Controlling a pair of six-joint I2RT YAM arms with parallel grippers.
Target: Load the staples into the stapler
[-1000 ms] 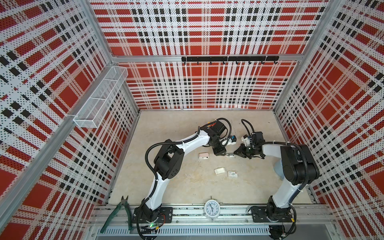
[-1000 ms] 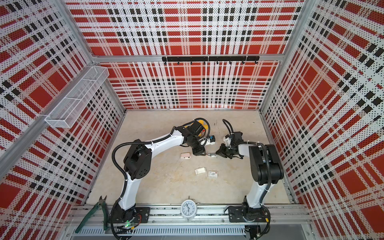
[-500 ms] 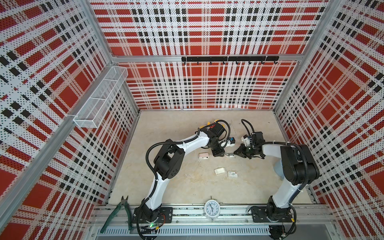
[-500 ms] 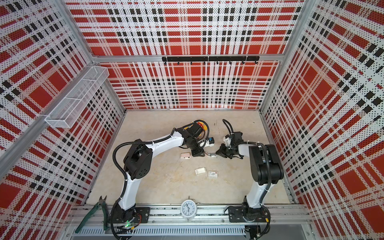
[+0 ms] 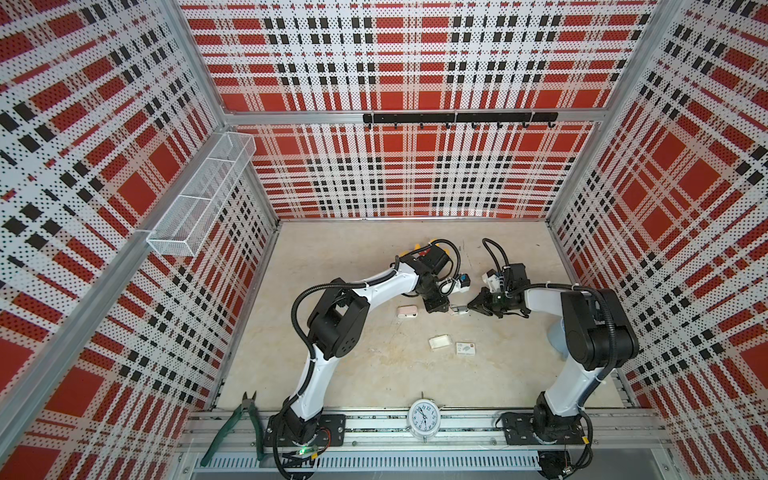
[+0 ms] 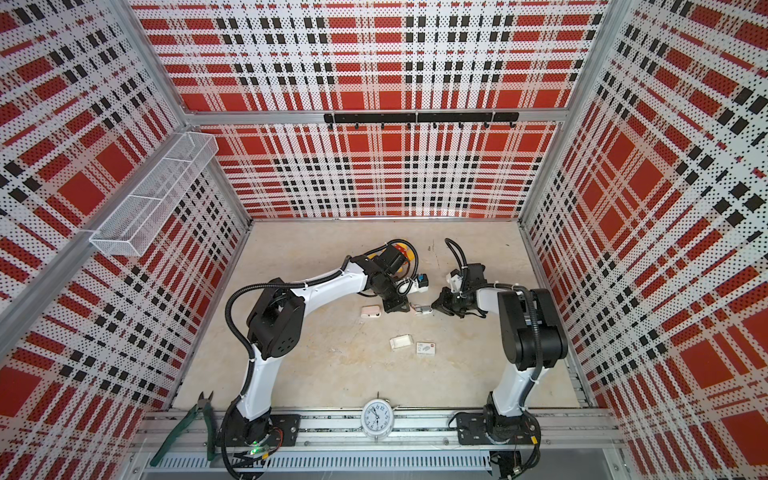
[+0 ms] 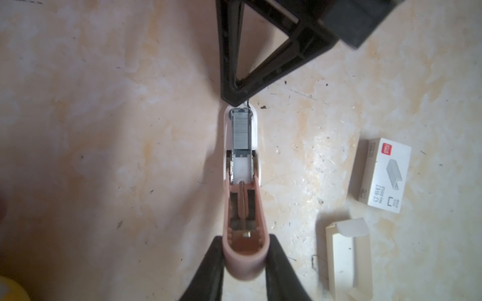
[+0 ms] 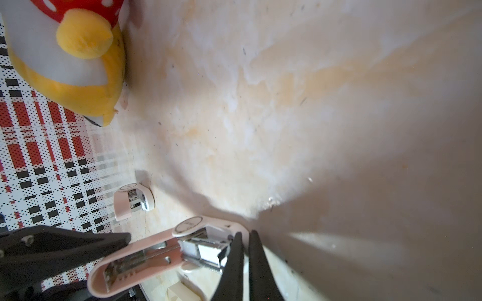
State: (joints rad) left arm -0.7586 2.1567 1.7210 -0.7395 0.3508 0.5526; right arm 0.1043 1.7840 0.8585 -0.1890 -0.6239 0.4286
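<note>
A small pink-and-white stapler (image 7: 243, 208) lies open on the beige floor, between the two arms in both top views (image 5: 457, 308) (image 6: 422, 309). A silvery-grey strip of staples (image 7: 241, 130) sits in its magazine, with the white pusher behind it. My left gripper (image 7: 245, 250) is shut on the free end of the raised pink lid, one black finger on each side. My right gripper (image 8: 245, 234) is shut on the thin front end of the stapler's base. In the left wrist view the right gripper (image 7: 236, 99) has its tip at the front end of the stapler's base.
A second pink stapler (image 5: 407, 311) lies just left of my left gripper (image 5: 442, 308). A printed white box (image 7: 383, 174) and an open cardboard tray (image 7: 347, 258) lie nearer the front. A plush toy (image 8: 73, 57) is at the back, a clock (image 5: 423, 417) and pliers (image 5: 237, 424) on the front rail.
My left gripper's fingers have closed onto the pink lid, and that gripper has come down slightly. The right arm has stayed where it was.
</note>
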